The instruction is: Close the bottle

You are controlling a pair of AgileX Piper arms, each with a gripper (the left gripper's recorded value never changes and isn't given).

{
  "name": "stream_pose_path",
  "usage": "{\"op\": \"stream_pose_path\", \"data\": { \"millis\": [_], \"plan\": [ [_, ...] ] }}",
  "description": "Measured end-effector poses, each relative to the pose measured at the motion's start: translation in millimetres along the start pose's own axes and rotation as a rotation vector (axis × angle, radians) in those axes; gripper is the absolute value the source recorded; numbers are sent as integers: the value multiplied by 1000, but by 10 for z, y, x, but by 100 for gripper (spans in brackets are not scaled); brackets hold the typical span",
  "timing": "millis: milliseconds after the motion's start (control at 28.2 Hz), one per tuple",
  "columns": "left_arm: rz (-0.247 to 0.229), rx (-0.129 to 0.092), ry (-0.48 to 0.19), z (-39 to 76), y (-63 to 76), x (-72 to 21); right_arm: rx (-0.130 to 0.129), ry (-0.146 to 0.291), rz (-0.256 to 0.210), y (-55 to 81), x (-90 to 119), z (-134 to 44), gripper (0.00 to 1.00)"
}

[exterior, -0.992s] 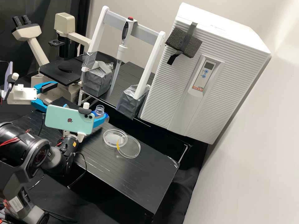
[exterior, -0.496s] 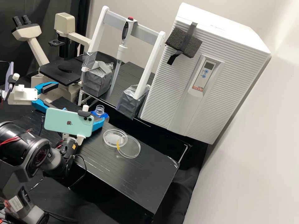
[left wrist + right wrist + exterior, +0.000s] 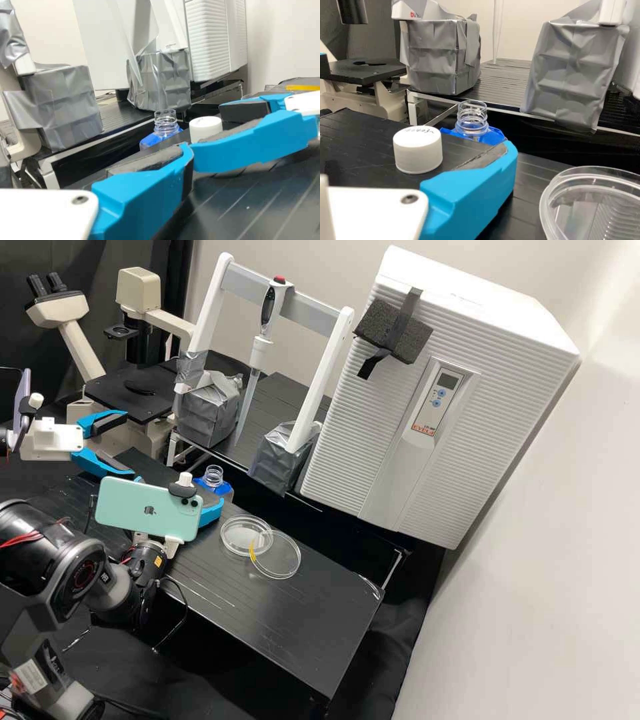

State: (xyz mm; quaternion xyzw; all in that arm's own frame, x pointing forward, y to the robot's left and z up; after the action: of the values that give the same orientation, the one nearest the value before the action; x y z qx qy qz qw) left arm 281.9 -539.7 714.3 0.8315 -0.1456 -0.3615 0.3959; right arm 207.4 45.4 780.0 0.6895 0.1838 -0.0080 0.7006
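Black bench [image 3: 300, 620] bears bottle [image 3: 213, 475], cap [image 3: 417, 149], petri dishes [image 3: 261, 545].

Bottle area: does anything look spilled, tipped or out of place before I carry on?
Nothing looks spilled or tipped. The bottle stands upright with its neck open, and its white cap sits upright on the bench beside it. The only oddity is that the two clear dishes overlap in the high view.

We see the right arm [image 3: 40, 560] built of dark grey, drum-shaped joints, with thin red wires [image 3: 16, 540] at one and a black cable [image 3: 180, 600] looping below a mint-green phone [image 3: 143, 508] clamped at its wrist. The left gripper [image 3: 127, 443] and right gripper [image 3: 220, 500] match — white block bodies, a sunken screw [image 3: 80, 200] in each, bright blue fingers [image 3: 470, 195] faced with what we take for dark grey foam pads [image 3: 145, 160].
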Motion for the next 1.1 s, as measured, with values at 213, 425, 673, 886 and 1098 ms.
{"op": "stream_pose_path", "data": {
  "millis": [213,425,673,886,1098],
  "plan": [
    [-5,-1,0,1,-8,1,0,2,13,16,-12,10,0],
    [-12,-4,1,-3,-31,5,0,-6,21,32,-17,26,0],
    [-10,-2,1,-8,-25,15,0,-6,20,32,-18,28,0],
    [-5,1,1,-13,-10,27,0,-6,20,32,-18,28,0],
    [-5,1,1,-13,-10,27,0,-1,15,22,-15,17,0]
  ]
}}
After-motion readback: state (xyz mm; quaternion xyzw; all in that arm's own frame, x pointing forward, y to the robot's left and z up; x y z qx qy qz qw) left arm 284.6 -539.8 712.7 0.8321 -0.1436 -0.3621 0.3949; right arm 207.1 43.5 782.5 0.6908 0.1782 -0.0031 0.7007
